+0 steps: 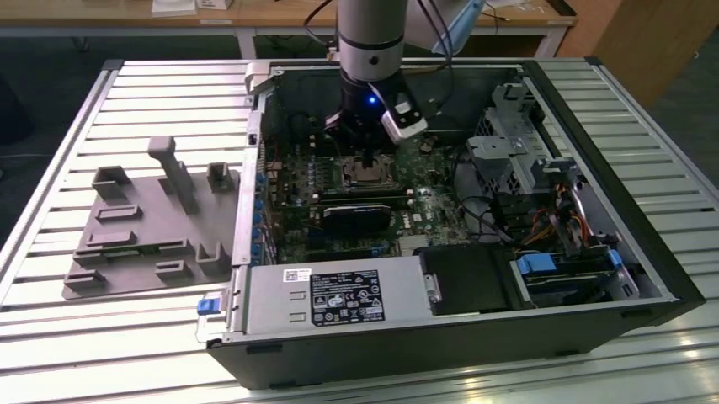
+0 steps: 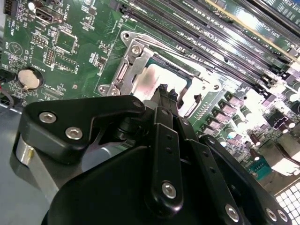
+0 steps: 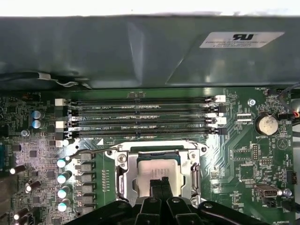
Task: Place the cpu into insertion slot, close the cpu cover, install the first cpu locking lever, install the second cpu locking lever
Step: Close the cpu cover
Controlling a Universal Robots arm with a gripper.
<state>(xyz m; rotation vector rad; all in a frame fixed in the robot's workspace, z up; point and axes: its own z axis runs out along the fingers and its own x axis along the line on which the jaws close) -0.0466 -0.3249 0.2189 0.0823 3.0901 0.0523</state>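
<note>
Showing the single arm reaching down into an open computer case (image 1: 607, 194), its gripper (image 1: 369, 162) poised over the insertion slot (image 1: 362, 176) on the green circuit board (image 1: 295, 181). In the first wrist view the cpu (image 3: 152, 168) lies flat in the slot, silver-grey top up, and the cpu cover (image 3: 193, 169) appears folded down around it as a bright frame. The fingers (image 3: 156, 186) are drawn together, tip against tip, with nothing between them; whether they touch the chip cannot be told. A thin wire locking lever (image 3: 96, 151) lies beside the frame, and whether it is hooked is unclear.

Taking the slot as dial centre in the exterior view, a black card (image 1: 357, 217) sits at six o'clock, the power supply (image 1: 337, 299) farther out at six, and a grey moulded fixture (image 1: 146, 227) at nine.

Handling, as judged: the chip is light, thin and rigid, and its smooth top would slip under a pinch. Its underside contacts are likely fragile, so opposite bare edges are the sensible hold.

Writing: a printed label (image 1: 346, 301) on the power supply, a white sticker (image 3: 241, 40) on the case wall, and fine lettering on the board; none is transcribed here
</note>
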